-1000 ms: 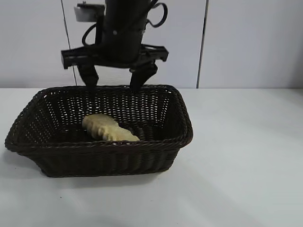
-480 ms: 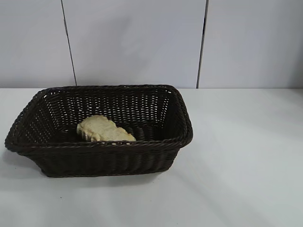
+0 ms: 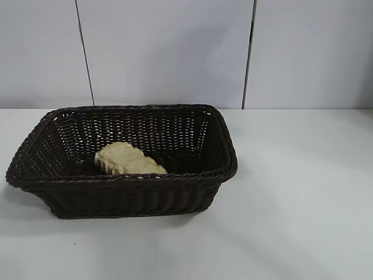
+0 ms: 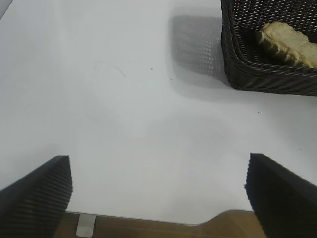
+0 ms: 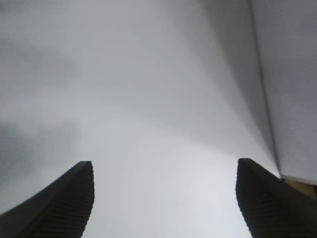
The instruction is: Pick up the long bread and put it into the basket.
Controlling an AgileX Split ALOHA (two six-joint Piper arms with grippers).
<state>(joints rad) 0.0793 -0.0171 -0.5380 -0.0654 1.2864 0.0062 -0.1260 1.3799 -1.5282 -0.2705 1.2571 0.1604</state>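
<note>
The long bread, a golden-yellow ridged loaf, lies inside the dark brown wicker basket on the white table. No arm shows in the exterior view. In the left wrist view my left gripper is open and empty over bare table near its edge, well apart from the basket and the bread in it. In the right wrist view my right gripper is open and empty over bare white table, with neither bread nor basket in sight.
The white table stretches to the right of the basket, with a panelled white wall behind. The table's edge and a wooden surface below it show in the left wrist view.
One second ago an arm with an open gripper hung over the basket's back rim; it has left the exterior view. The bread shifted slightly left and has lain still since.
</note>
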